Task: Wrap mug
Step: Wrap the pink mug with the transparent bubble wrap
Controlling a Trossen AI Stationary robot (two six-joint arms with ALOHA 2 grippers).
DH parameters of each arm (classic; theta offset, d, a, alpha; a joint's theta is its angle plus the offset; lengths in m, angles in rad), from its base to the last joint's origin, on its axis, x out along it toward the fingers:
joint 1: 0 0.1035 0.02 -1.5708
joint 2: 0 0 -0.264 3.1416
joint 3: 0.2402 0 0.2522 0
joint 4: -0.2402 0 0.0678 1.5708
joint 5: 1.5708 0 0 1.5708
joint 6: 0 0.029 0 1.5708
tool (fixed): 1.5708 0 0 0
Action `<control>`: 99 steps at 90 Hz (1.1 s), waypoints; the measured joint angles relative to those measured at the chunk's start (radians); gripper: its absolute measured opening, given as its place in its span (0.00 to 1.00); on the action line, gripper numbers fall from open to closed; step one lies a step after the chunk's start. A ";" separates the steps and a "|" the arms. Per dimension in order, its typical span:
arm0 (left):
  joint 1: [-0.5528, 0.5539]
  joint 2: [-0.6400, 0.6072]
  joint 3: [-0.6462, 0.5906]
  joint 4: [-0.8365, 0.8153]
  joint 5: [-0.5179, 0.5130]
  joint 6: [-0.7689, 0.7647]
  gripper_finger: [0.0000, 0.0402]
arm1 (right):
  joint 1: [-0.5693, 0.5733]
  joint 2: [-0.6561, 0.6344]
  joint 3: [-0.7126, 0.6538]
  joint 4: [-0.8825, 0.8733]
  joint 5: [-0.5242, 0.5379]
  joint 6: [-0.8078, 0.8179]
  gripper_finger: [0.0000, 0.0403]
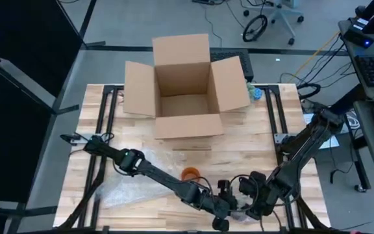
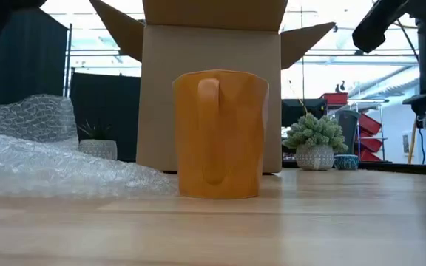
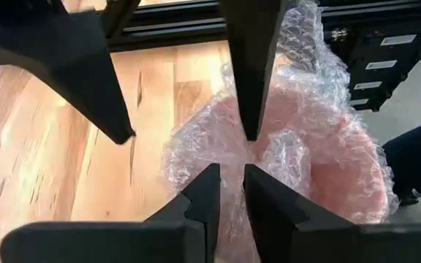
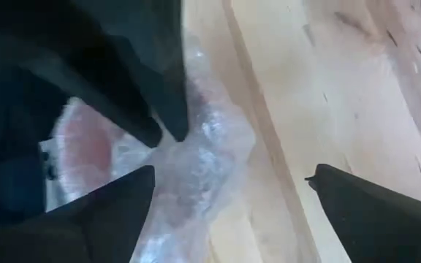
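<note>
Pink mug (image 3: 320,146) in bubble wrap (image 3: 298,44), left claw (image 3: 229,191) pinching it (right claw (image 4: 229,197) open alongside).

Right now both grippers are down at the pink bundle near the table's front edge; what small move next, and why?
Probably keep the left gripper pinched on the bubble wrap and close the open right gripper on the loose flap, since the pink mug looks only loosely covered.

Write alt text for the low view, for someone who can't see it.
An orange mug stands upright on a wooden table, its handle facing the camera. An open cardboard box rises behind it, crumpled bubble wrap lies to its left, and a small potted plant sits to its right, farther back.
</note>
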 joint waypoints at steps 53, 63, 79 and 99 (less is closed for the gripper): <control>-0.002 0.000 0.000 0.009 0.005 0.009 0.13 | 0.134 0.157 0.011 0.247 0.280 -0.150 0.85; -0.010 -0.003 0.008 0.014 0.004 0.052 0.13 | 0.135 0.163 0.008 0.248 0.329 -0.162 0.85; -0.022 -0.056 0.005 -0.027 -0.002 0.077 0.13 | 0.132 0.165 0.006 0.235 0.360 -0.151 0.85; -0.073 -0.178 0.009 -0.275 -0.049 -0.058 0.13 | 0.131 0.166 0.006 0.221 0.379 -0.132 0.85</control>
